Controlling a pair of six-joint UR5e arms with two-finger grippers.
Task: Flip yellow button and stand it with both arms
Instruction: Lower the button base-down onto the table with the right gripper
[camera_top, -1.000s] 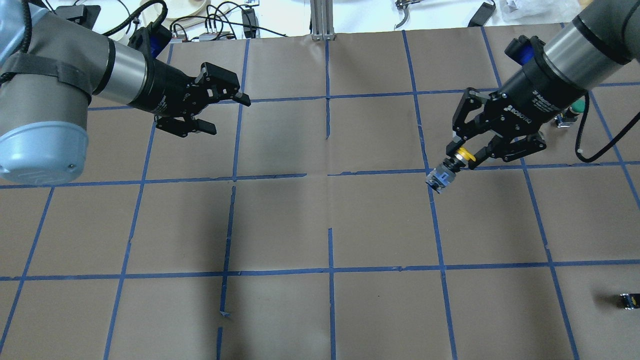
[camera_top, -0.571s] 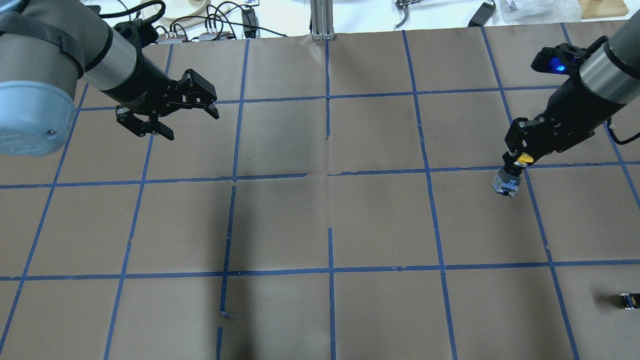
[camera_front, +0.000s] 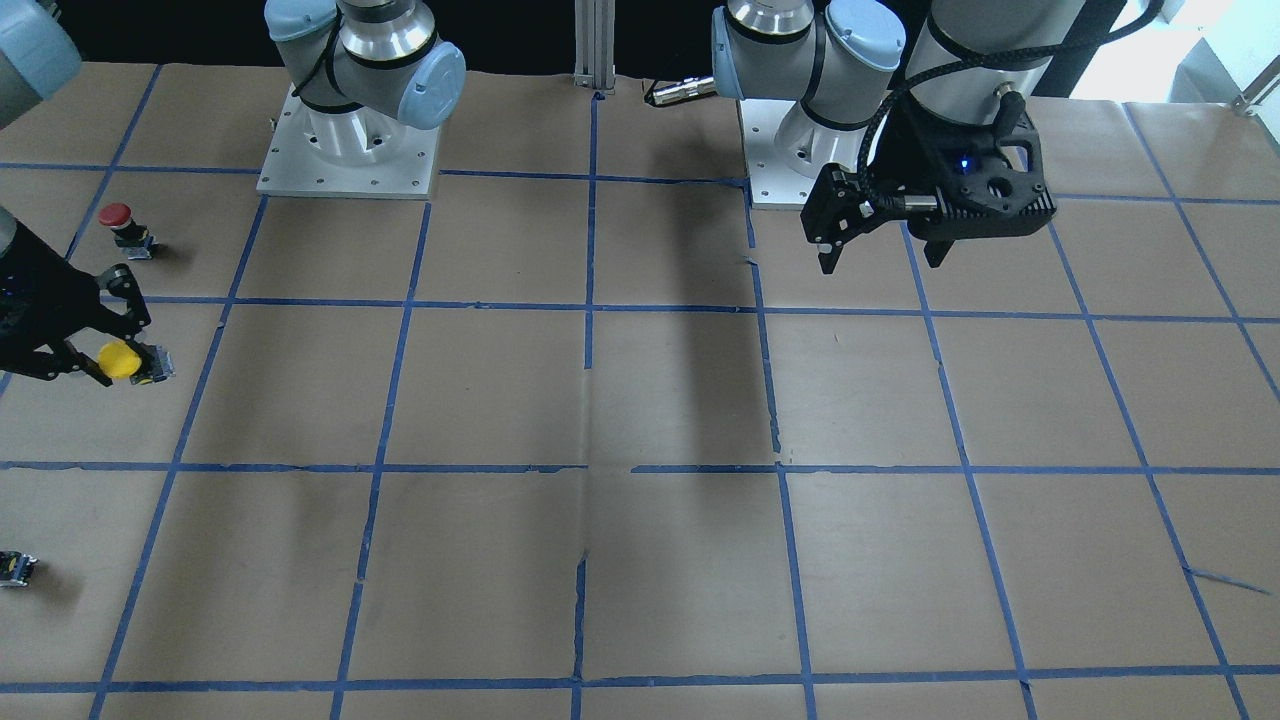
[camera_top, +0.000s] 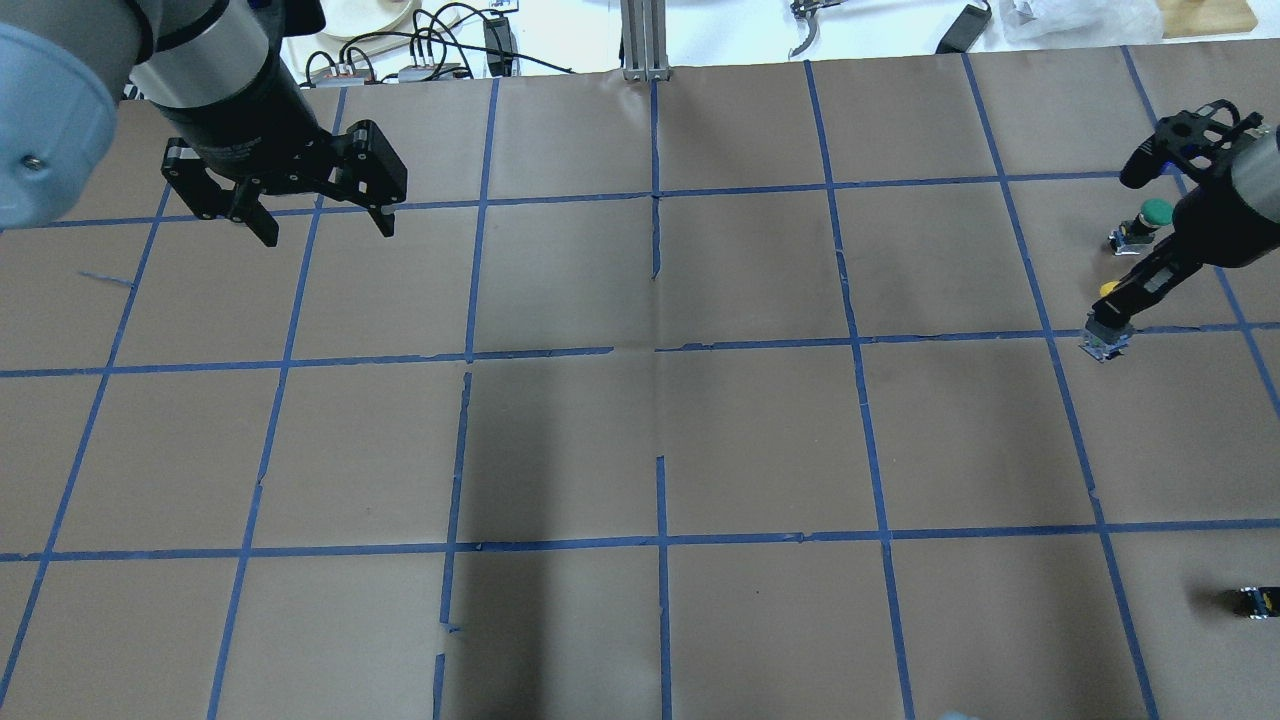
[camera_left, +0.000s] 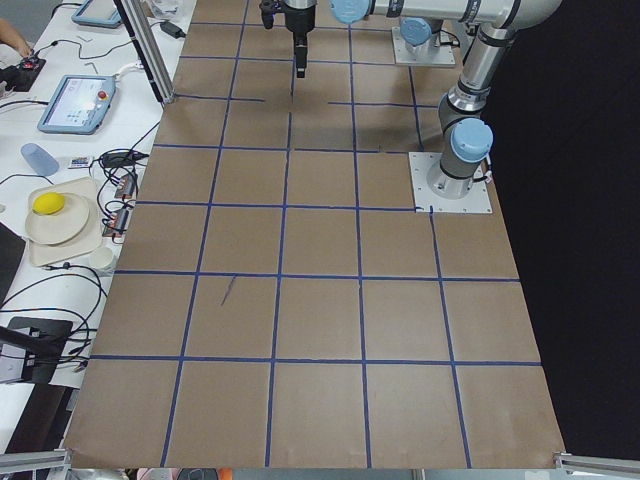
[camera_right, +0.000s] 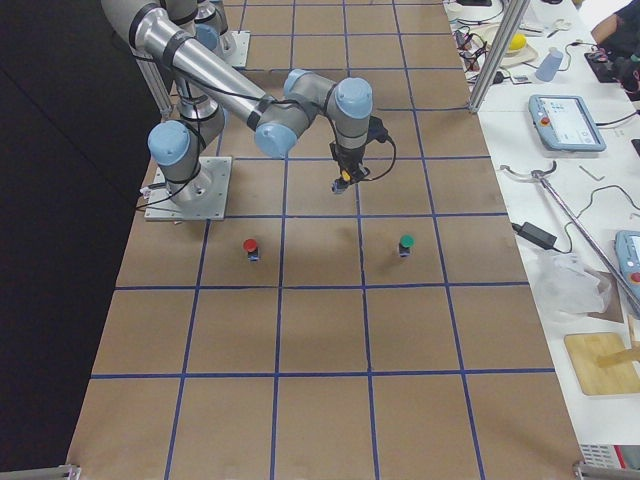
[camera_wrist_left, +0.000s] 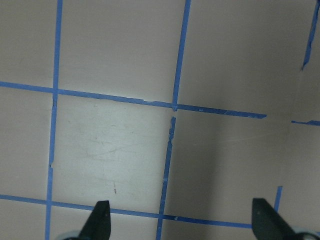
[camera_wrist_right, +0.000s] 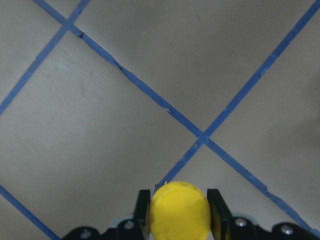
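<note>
Brown-paper table (camera_top: 760, 450) with a blue tape grid; small black part (camera_top: 1255, 600) sits nearest the robot, far right; further out, right gripper (camera_top: 1113, 312) is clamped on the yellow button (camera_top: 1104, 346) at the cap, body pointing down, probably so it lands upright; can't tell if it touches the paper; round yellow cap, grey-black block body; left gripper (camera_top: 328, 232) is spread wide, empty, parked well clear.

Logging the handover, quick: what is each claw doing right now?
Left claw: open, empty.
Right claw: closed on the yellow button.
</note>
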